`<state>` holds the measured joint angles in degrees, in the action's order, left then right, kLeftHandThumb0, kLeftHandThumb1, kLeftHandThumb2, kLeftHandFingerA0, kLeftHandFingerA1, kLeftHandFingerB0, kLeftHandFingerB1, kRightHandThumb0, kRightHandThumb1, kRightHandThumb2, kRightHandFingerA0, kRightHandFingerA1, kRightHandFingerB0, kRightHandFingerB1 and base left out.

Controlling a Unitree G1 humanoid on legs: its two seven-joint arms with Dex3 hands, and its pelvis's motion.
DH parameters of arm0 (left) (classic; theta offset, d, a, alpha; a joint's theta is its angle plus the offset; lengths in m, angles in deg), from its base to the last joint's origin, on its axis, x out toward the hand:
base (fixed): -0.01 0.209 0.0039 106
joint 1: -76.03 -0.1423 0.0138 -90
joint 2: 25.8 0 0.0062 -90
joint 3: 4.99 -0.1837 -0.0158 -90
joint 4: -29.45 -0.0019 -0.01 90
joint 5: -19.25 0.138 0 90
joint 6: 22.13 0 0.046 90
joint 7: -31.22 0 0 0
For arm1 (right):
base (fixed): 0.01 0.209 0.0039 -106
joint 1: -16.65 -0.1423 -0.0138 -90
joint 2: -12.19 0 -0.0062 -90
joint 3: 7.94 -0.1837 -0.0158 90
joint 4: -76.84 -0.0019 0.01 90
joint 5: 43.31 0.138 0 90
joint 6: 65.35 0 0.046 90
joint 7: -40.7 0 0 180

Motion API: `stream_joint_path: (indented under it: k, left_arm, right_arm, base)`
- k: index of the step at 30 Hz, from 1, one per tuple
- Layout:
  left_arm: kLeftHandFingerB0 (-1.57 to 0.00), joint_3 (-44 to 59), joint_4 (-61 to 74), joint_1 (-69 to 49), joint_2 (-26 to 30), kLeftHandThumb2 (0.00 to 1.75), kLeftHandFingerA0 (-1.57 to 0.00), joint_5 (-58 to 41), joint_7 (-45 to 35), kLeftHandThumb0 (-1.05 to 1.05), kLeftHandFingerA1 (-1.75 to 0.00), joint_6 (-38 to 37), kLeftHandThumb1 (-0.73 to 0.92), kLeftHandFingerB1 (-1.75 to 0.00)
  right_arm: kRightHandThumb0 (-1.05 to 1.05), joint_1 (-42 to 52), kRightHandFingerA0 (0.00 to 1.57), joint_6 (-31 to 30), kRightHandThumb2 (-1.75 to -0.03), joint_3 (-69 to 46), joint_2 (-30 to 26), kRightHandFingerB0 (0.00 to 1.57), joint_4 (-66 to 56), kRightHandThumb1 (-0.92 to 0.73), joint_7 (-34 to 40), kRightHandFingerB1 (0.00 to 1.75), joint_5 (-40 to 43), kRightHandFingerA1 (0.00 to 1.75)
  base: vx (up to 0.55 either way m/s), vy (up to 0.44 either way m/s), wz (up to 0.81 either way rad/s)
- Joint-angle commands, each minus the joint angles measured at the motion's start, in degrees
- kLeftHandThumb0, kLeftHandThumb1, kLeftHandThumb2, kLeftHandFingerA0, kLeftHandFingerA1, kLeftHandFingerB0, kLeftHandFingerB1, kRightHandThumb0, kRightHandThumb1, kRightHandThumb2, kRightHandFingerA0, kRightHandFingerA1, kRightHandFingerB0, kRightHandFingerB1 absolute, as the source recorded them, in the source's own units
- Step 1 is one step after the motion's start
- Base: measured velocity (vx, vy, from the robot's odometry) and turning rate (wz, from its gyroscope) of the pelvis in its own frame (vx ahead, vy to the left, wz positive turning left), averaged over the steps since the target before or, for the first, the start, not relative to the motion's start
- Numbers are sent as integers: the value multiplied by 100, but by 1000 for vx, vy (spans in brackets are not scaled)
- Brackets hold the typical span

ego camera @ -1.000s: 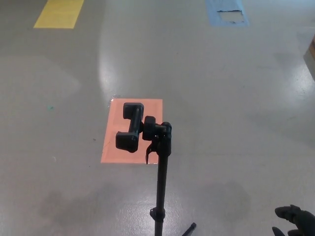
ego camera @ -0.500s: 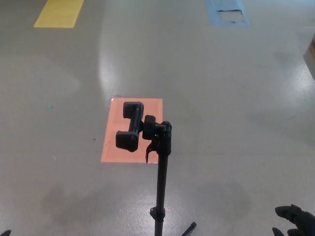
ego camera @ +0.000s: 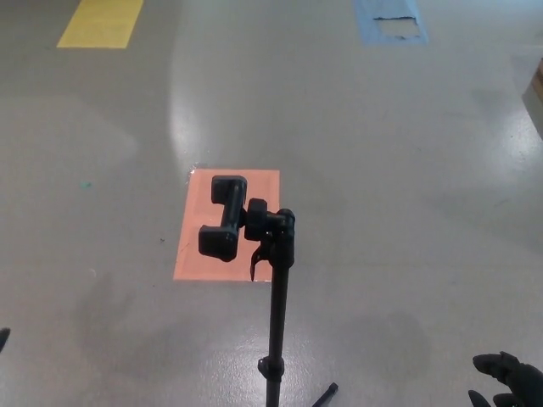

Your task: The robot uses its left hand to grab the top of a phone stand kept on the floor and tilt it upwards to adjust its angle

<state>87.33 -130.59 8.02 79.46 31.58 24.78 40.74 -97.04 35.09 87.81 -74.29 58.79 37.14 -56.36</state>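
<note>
A black phone stand [ego camera: 277,322] rises from the grey floor at the lower middle of the head view. Its clamp holder [ego camera: 224,219] sits at the top, left of the ball joint [ego camera: 272,227], and is empty. One tripod leg [ego camera: 327,393] shows at the bottom edge. Only a dark sliver of my left hand [ego camera: 2,338] shows at the left edge, far from the clamp. My right hand [ego camera: 507,385] is in the bottom right corner, fingers apart, holding nothing, well to the right of the pole.
An orange rectangle [ego camera: 197,254] is marked on the floor behind the clamp. A yellow marking [ego camera: 102,21] lies at the far left and a blue one [ego camera: 390,21] at the far right. A brown object [ego camera: 537,89] touches the right edge.
A sliver of my left hand has come in at the left edge and risen from the bottom corner. The stand and my right hand have stayed put.
</note>
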Motion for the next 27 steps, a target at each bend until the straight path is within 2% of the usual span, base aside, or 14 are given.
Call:
stream_joint_path:
  k: [1,8,9,10,11,13,14,15,17,18,20,21,26,27]
  left_arm:
    - [-2,-110,304,158,374,105,-6,175,279,-84,-36,-885,69,-31]
    - [-2,-415,923,153,752,107,-9,584,696,-84,-36,-1382,72,-27]
    - [-2,-440,1121,122,823,68,-13,614,685,-84,-26,-1414,90,-22]
    - [-2,-450,1232,104,860,68,-13,625,671,-84,-26,-1428,90,-22]
    - [-3,-461,1442,69,923,104,-10,655,696,-84,-37,-1497,72,-26]
    - [-2,-481,1764,11,1002,104,-13,726,759,-82,-42,-1604,73,-26]
    - [-4,-494,1889,-11,1039,69,-19,750,747,-80,-28,-1606,90,-20]
    - [-4,-503,1964,-25,1061,69,-19,763,736,-80,-28,-1599,90,-20]
    - [-3,-538,2231,-32,1152,103,-12,857,740,-82,-41,-1627,74,-23]
    - [-4,-572,2443,-44,1230,69,-19,977,798,-78,-28,-1663,91,-18]
    - [-5,-573,2639,-95,1252,68,-18,982,802,-78,-27,-1672,90,-20]
    - [0,-572,2711,-108,1261,108,-11,993,811,-85,-41,-1676,76,-20]
    - [-4,-578,3192,-70,1327,107,-9,1114,834,-83,-35,-1782,75,-22]
    - [-4,-580,3314,-73,1333,69,-14,1174,859,-79,-25,-1765,91,-20]
  right_arm:
    - [-33,-75,0,58,-113,-17,-69,0,43,-61,13,47,-6,47]
    - [-33,-150,0,-23,-113,35,-79,0,47,-61,11,47,-49,47]
    - [-33,-146,0,-11,-113,33,-79,0,47,-61,5,47,-42,47]
    - [-33,-144,0,-4,-113,33,-80,0,47,-61,0,47,-39,47]
    - [-33,-141,0,7,-113,41,-83,0,44,-60,-4,47,-44,47]
    - [-33,-146,0,-13,-112,50,-84,0,46,-60,-8,47,-47,47]
    - [-33,-147,0,-15,-112,50,-83,0,48,-60,-9,47,-45,47]
    - [-33,-146,0,-15,-112,51,-83,0,50,-60,-9,47,-44,47]
    - [-33,-160,0,-8,-112,62,-82,0,61,-60,-9,47,-52,47]
    - [-33,-161,0,-7,-113,71,-82,0,66,-61,-18,47,-57,47]
    - [-33,-147,0,-8,-112,73,-93,0,66,-60,-36,47,-52,47]
    - [-33,-147,0,-17,-112,75,-90,0,65,-60,-29,47,-53,47]
    - [-33,-193,0,-73,-112,88,-96,0,63,-60,-38,47,-59,48]
    - [-33,-203,0,-78,-112,88,-100,0,64,-60,-46,47,-56,48]
  base:
    - [0,0,0]
    - [0,0,0]
    - [0,0,0]
    - [0,0,0]
    - [0,0,0]
    - [0,0,0]
    - [0,0,0]
    - [0,0,0]
    - [0,0,0]
    - [0,0,0]
    - [0,0,0]
    - [0,0,0]
    - [0,0,0]
    - [0,0,0]
